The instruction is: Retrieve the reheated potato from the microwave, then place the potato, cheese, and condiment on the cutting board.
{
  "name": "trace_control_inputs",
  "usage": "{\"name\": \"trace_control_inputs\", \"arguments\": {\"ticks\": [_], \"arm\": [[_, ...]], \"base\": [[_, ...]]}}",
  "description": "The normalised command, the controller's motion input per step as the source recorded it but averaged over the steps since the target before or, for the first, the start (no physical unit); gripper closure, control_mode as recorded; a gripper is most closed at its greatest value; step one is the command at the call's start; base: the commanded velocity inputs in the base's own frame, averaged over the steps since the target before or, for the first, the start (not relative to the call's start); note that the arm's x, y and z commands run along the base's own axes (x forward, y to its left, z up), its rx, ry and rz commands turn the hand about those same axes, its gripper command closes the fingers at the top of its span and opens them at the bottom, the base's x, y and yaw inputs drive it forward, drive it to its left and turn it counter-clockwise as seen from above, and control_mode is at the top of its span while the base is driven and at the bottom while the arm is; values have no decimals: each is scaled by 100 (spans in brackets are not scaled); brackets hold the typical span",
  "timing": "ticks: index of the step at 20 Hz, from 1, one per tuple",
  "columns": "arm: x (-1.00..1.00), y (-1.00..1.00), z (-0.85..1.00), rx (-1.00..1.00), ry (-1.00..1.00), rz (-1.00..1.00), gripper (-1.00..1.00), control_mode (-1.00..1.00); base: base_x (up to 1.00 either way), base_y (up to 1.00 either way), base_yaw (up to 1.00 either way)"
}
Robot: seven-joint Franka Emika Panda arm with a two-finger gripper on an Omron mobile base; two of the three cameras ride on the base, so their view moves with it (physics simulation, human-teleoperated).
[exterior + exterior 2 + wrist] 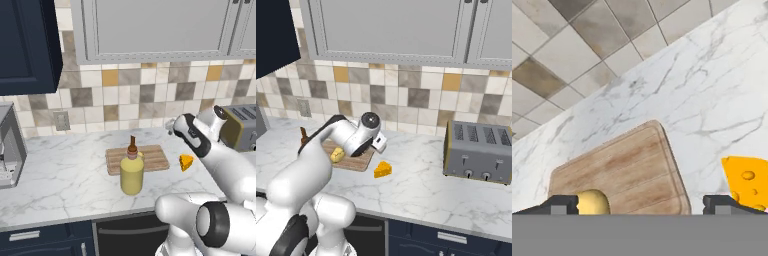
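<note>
The yellowish potato lies on the near end of the wooden cutting board. My gripper hangs open above the board, its fingertips wide apart; the potato sits low beside the left tip, touching neither. The orange cheese wedge rests on the counter just right of the board. On the counter at the board's front edge stands the pale-yellow condiment bottle. Part of the grey coffee machine shows at the left edge.
A grey four-slot toaster stands at the right against the tiled wall. Wall cabinets hang above the marble counter. My white arm reaches across the counter's right side.
</note>
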Motion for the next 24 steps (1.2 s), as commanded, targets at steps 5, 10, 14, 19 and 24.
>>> {"name": "trace_control_inputs", "arguments": {"ticks": [5,10,14,19,24], "arm": [[-30,-49,12,0,6,-13,-100,-100],[-9,-20,-7,-5,8,-19,-100,-100],[-2,-5,-31,-8,8,-18,-100,-100],[0,0,-47,-4,13,-9,-100,-100],[0,-6,-40,0,13,0,-100,-100]], "base": [[0,0,0],[0,0,0],[0,0,0],[0,0,0],[0,0,0]]}}
